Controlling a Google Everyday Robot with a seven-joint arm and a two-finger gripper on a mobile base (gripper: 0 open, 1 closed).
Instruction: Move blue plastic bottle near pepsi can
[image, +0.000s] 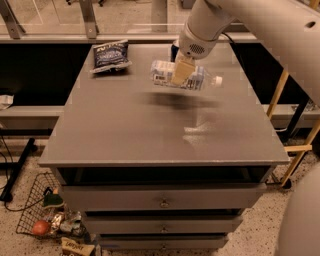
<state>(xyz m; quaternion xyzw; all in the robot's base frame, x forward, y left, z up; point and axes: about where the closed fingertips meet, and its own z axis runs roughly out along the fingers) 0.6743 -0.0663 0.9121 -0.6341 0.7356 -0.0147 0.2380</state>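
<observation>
Carrying the clear plastic bottle with the pale blue-and-white label (161, 73) sideways above the grey tabletop (150, 130), at the upper centre of the frame, the tan 2-finger gripper (181, 75) is clamped around its middle. The transport step looks underway. The next move calls for lowering it just beside the dark blue pepsi can (174, 52), of which only 1 dark sliver shows behind the white arm (205, 25).
</observation>
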